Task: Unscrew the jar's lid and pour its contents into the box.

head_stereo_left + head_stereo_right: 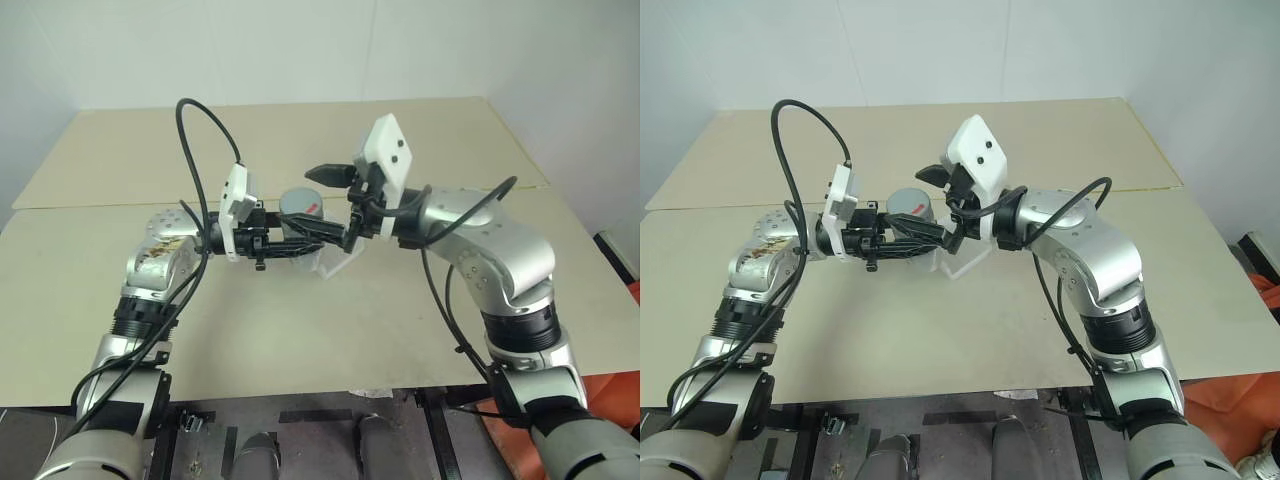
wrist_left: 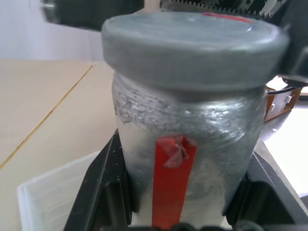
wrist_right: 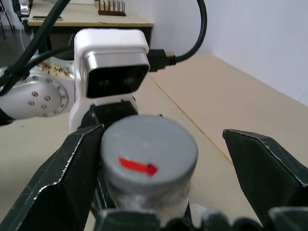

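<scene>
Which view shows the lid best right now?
The right wrist view: the lid sits between that arm's open jaws, its grey top and red mark plain. The left wrist view shows its rim side-on atop the jar. The eye views show a grey disc between the arms.

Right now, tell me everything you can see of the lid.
The lid is a round, flat grey cap, matte like plastic, with a small red mark on top. It sits level and still screwed on the jar, overhanging the silvery wall a little. The left gripper holds the jar upright below it. The right gripper has one finger on each side of the lid, one close against its rim, the other well clear.
</scene>
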Action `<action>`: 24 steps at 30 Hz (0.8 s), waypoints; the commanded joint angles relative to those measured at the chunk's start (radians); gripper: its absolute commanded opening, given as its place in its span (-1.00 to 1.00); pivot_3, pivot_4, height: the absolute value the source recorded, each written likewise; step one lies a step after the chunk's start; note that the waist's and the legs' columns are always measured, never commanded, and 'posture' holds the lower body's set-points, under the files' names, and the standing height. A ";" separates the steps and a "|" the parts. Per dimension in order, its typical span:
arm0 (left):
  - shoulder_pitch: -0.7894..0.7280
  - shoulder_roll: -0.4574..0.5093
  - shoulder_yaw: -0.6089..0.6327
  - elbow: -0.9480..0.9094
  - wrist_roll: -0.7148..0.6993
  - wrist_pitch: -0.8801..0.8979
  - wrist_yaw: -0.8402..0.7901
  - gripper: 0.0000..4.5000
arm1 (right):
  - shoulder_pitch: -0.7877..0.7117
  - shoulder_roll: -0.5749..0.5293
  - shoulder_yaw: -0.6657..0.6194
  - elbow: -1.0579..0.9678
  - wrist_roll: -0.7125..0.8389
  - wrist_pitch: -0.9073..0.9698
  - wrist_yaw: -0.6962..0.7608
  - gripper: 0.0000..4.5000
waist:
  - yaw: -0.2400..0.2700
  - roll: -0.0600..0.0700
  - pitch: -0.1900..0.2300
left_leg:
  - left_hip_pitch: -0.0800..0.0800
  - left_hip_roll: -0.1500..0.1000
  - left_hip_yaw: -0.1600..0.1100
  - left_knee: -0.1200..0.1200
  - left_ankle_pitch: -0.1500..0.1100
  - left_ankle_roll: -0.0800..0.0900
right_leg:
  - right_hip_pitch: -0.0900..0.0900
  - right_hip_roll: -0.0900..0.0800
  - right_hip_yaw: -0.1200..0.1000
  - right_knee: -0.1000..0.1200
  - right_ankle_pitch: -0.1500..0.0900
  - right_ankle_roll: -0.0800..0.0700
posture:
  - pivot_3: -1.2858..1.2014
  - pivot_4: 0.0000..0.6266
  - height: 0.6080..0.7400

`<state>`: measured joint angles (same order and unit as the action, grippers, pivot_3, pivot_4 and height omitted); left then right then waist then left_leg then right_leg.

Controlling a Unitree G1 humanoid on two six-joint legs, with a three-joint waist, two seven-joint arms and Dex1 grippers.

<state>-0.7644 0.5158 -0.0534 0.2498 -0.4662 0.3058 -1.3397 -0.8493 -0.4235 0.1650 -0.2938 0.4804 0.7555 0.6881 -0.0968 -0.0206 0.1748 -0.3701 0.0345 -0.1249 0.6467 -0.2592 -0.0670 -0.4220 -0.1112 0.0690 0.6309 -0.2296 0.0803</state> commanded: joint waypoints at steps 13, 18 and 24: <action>0.029 0.039 0.058 -0.079 -0.036 0.006 -0.019 -0.14 | 0.015 -0.085 -0.159 0.045 -0.017 -0.038 -0.037 0.98 | 0.004 0.000 0.000 | 0.000 0.000 0.000 0.000 0.000 0.000 | 0.000 0.000 0.000 0.000 0.000 0.000 | 0.03 -0.52 1.00; 0.032 0.044 0.063 -0.080 -0.035 0.012 -0.016 -0.14 | 0.022 -0.103 -0.168 0.047 -0.021 -0.036 -0.025 0.98 | 0.001 0.000 0.000 | 0.000 0.000 0.000 0.000 0.000 0.000 | 0.000 0.000 0.000 0.000 0.000 0.000 | 0.03 -0.52 1.00; 0.006 0.019 0.052 -0.037 -0.015 -0.007 0.007 -0.14 | 0.039 -0.108 -0.163 -0.092 0.074 0.009 0.036 0.98 | 0.001 0.000 0.000 | 0.000 0.000 0.000 0.000 0.000 0.000 | 0.000 0.000 0.000 -0.001 0.000 0.000 | 0.03 -0.52 1.00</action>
<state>-0.7314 0.5398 -0.0132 0.2158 -0.4742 0.3089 -1.3413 -0.8023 -0.5307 0.0259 -0.3130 0.5102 0.7574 0.7106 -0.0955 -0.0204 0.1750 -0.3703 0.0345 -0.1246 0.6464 -0.2592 -0.0670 -0.4219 -0.1113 0.0690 0.6304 -0.2296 0.0804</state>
